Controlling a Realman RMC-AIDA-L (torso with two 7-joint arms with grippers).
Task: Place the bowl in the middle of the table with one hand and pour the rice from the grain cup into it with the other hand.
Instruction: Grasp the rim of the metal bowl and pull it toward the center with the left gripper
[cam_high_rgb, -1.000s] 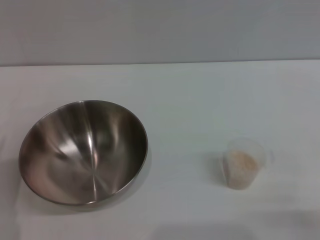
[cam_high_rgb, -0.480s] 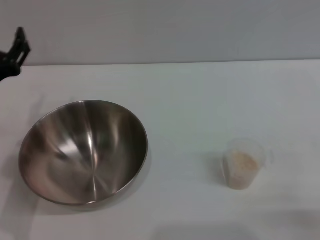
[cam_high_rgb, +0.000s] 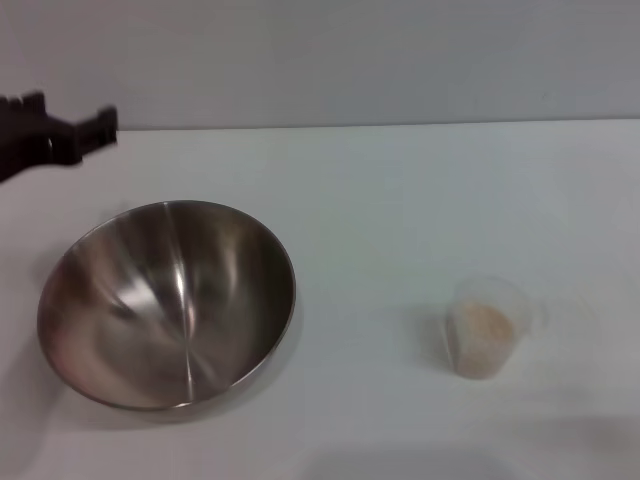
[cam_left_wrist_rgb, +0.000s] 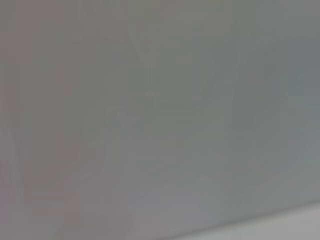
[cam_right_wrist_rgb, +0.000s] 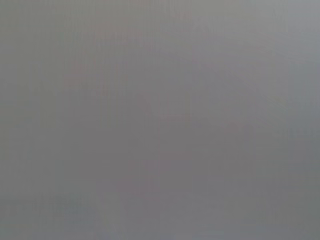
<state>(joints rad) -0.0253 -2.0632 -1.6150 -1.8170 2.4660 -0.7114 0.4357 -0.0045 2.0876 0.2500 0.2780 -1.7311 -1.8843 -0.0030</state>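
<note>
No writing or label can be read on anything in view. The table is a plain white surface that fills most of the head view, and behind it, toward twelve o'clock, a bare grey wall closes off the room; both wrist views show only flat grey, with a paler strip along one edge of the left wrist view. The bowl, wide and made of shiny steel with a brushed reflective inside, sits on the table at about eight o'clock from the table's middle, tipped so that its opening faces slightly toward the camera, and it holds nothing. The grain cup, small and of clear plastic, stands upright at about four o'clock, well apart from the bowl. The rice lies inside the cup as a pale beige heap filling roughly the lower half. The left gripper hangs dark in the air at about ten o'clock, beyond the bowl's far rim and clear of it, touching nothing; two stubby dark tips show with a gap between them, but whether the claw stands wide or narrow cannot be told. The right gripper does not appear in any view.
</note>
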